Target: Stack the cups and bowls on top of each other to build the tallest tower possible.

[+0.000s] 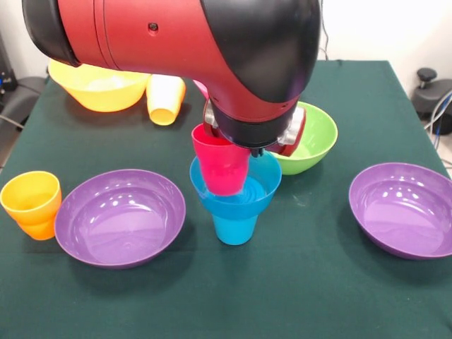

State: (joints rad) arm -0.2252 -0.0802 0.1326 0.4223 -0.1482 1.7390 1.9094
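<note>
A blue cup stands upright at the table's middle with the small blue bowl resting on it. The red cup hangs from my gripper over that bowl, slightly tilted, with its top hidden under my gripper. The gripper is right above the red cup and its hold is hidden by the arm. The lime green bowl stands on the table just behind the stack, to the right. The orange cup stands at the left edge. The yellow cup is at the back left.
Two purple bowls lie at the front, one at the left and one at the right. The large orange-yellow bowl is at the back left. The arm covers the back middle. The pink bowl is hidden.
</note>
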